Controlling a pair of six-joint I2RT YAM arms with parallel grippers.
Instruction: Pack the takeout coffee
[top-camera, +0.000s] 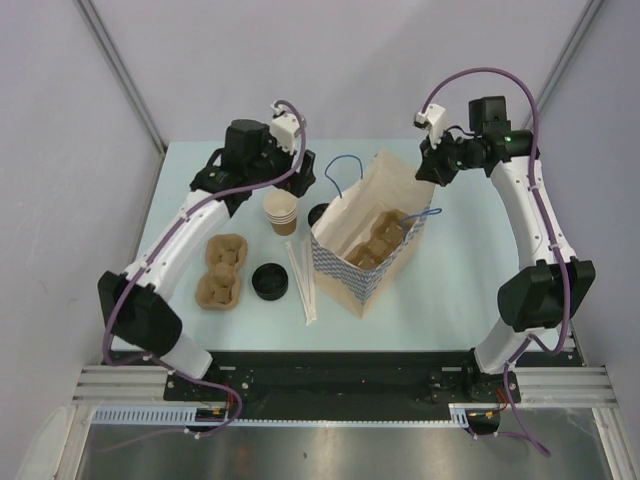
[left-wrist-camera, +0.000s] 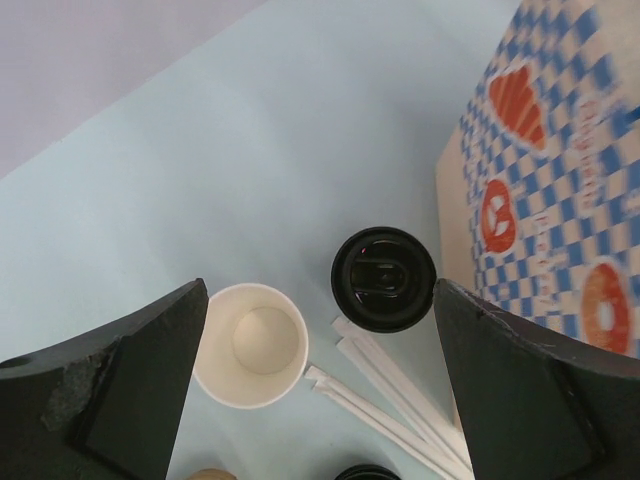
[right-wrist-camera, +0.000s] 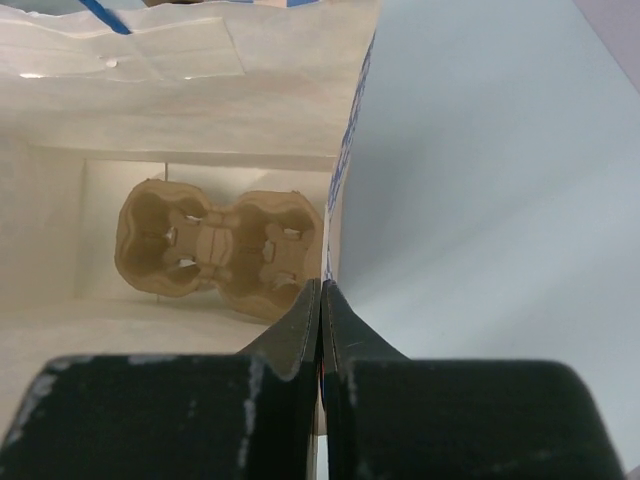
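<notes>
takeout coffee (left-wrist-camera: 384, 278): likely light, crushable, lid slick; take cup wall below lid | left gripper (left-wrist-camera: 320, 295): spread wide | right gripper (right-wrist-camera: 321, 300): pinching bag (right-wrist-camera: 180, 110) rim

Coffee (top-camera: 320, 213) left of bag (top-camera: 336, 268), carrier (top-camera: 374, 244) inside

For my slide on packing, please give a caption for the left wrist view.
Open left gripper above the takeout coffee, which stands between a lidless cup and the paper bag.
</notes>
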